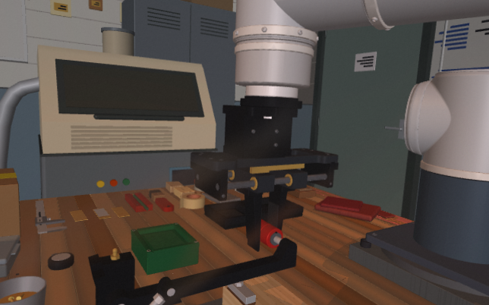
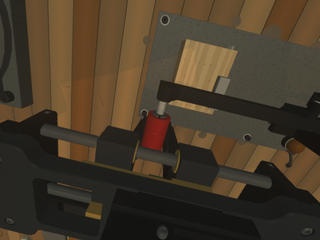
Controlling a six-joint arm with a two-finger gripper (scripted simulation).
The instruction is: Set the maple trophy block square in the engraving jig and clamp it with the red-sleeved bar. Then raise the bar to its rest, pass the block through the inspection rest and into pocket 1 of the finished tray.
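Note:
The maple trophy block (image 2: 204,69) sits on the grey jig plate (image 2: 232,85), against a small grey stop (image 2: 221,85), with the black clamp bar (image 2: 227,103) crossing over its near edge. My gripper (image 2: 155,144) is closed around the red sleeve (image 2: 155,131) at the bar's free end, low over the wooden bench. In the second side camera the bar (image 1: 212,279) runs from its black pivot post (image 1: 112,273) up to the red sleeve (image 1: 270,234) between my fingers (image 1: 262,235). Most of the block is hidden there.
A green square tray (image 1: 165,247) sits left of the bar, a black fixture (image 1: 243,216) stands behind my gripper. A tape roll (image 1: 191,200), red pieces (image 1: 347,208) and small plates (image 1: 100,213) lie on the far bench. The engraver cabinet (image 1: 121,113) stands behind, the robot base (image 1: 448,212) on the right.

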